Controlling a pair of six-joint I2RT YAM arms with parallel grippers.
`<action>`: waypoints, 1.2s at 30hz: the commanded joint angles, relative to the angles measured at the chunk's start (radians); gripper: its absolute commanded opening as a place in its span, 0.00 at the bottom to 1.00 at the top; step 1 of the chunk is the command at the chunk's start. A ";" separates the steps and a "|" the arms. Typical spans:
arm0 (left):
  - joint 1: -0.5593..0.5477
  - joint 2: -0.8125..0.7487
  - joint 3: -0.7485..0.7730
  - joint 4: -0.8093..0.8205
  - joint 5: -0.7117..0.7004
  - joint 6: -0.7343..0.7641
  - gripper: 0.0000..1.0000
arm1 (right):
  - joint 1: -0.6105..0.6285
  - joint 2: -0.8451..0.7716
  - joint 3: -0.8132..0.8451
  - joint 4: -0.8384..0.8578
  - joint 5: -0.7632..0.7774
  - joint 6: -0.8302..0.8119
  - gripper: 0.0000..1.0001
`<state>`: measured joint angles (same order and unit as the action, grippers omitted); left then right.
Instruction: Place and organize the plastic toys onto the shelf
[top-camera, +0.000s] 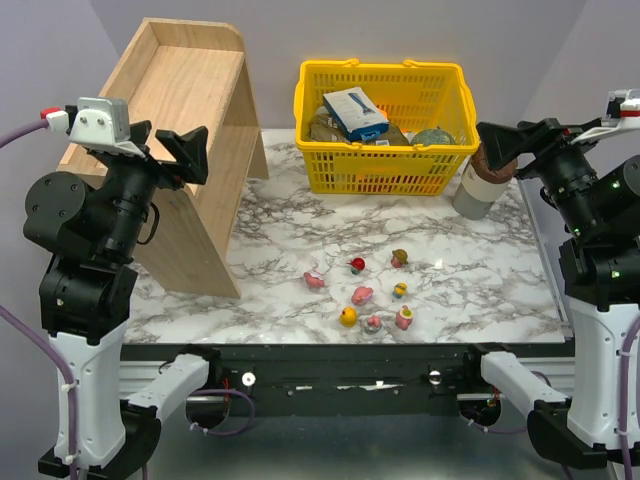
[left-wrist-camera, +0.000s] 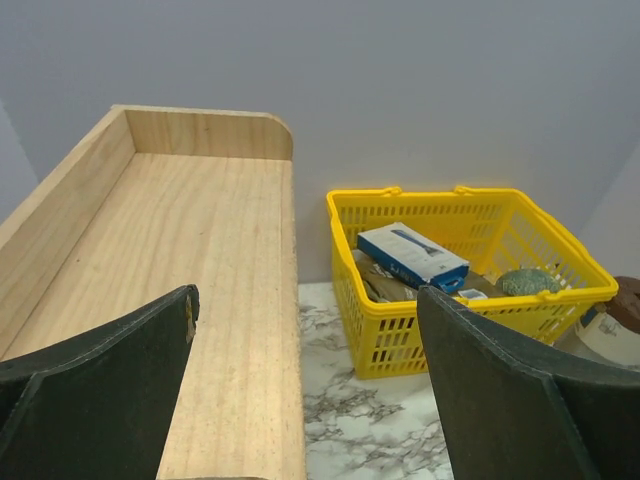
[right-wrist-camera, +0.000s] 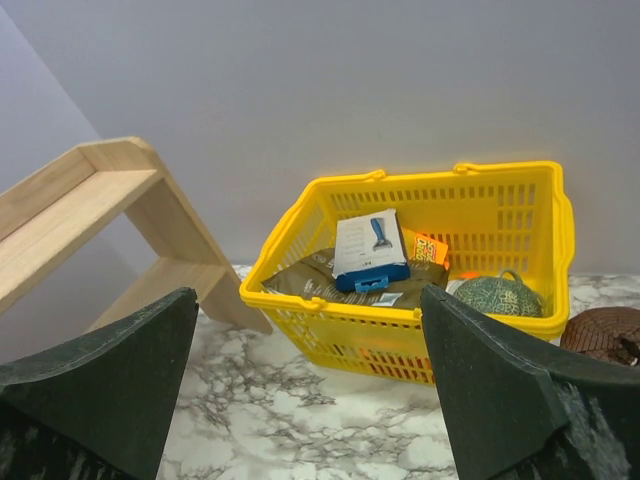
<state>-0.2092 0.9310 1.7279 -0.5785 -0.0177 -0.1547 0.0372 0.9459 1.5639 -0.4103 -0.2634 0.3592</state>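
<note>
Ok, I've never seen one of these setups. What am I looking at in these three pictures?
Two robot arms are bolted at the near edge of a marble table: the left arm and the right arm. The overhead picture comes from a fixed camera behind them. The other two come from a camera on each wrist; the dark wedges at the bottom are that arm's own jaws. Both pairs stand open and hold nothing. On the table lie small plastic toys, with a wooden shelf to the left and a yellow basket of packets behind.

Plastic toys (top-camera: 362, 295) in a cluster on marble table (top-camera: 290, 235), shelf (top-camera: 190, 90) to their left
</note>
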 joint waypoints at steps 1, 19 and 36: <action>-0.039 -0.003 0.053 -0.032 0.228 0.066 0.99 | -0.007 -0.001 -0.010 -0.062 -0.112 -0.031 1.00; -0.562 0.265 0.049 0.112 0.468 -0.049 0.99 | 0.029 -0.065 -0.373 -0.122 -0.143 0.052 1.00; -0.794 0.406 -0.399 0.272 0.047 -0.088 0.99 | 0.032 -0.164 -0.561 -0.176 -0.008 0.083 1.00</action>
<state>-0.9989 1.2953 1.3857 -0.3946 0.1310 -0.2249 0.0643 0.8036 1.0183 -0.5667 -0.3046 0.4297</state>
